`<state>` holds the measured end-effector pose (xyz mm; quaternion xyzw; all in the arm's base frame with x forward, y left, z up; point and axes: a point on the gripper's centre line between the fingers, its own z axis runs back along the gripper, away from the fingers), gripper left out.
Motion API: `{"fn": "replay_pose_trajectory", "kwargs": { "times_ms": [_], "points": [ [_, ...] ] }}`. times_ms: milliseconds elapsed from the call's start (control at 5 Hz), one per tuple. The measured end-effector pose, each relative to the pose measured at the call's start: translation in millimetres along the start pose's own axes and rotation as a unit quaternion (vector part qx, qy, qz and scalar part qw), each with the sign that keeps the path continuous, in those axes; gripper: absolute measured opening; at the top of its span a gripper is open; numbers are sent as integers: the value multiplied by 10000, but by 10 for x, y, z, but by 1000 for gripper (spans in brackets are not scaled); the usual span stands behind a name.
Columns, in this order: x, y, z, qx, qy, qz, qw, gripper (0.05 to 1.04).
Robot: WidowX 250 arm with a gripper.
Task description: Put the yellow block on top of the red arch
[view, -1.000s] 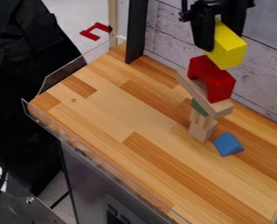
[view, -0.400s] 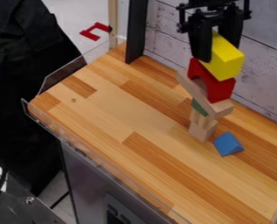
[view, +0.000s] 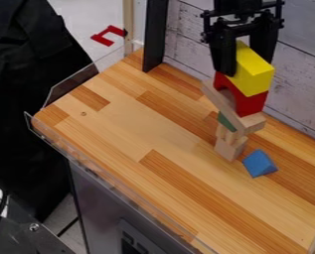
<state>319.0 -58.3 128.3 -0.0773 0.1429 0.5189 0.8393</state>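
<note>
At the upper right, the black gripper (view: 246, 63) points down, opening around the yellow block (view: 254, 72). That block is right over the red arch (view: 251, 103) and hides much of its top; whether the two touch, I cannot tell. Beneath the arch lies a long wooden plank (view: 227, 108), slanting across the top of a small block tower. Part of the arch's left end shows just below the gripper's left finger.
Under the plank stand a green piece (view: 226, 122) and wooden blocks (view: 230, 148). A blue triangular block (view: 260, 163) lies on the wooden tabletop (view: 133, 134) right of the tower. The whitewashed plank wall (view: 293, 74) rises close behind.
Gripper and yellow block have come down together and slightly left, covering more of the red arch. The arch, the tower and the blue block have stayed put.
</note>
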Motion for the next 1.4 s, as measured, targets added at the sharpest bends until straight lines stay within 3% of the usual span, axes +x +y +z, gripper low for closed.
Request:
{"fn": "replay_pose_trajectory", "kwargs": {
  "times_ms": [200,400,600,800,1000,1200,1400],
  "points": [
    [16,-37,32,-84,-66,24,9999,1000],
    [94,-86,199,-236,-281,140,9992,999],
    [176,-138,513,-482,-607,174,9968,999],
    [327,6,803,-667,-778,440,9938,999],
    [498,295,819,-531,-691,864,9924,999],
    [518,562,731,-402,-574,1130,9911,999],
    [548,663,621,-228,-739,1144,9904,999]
  ]
}}
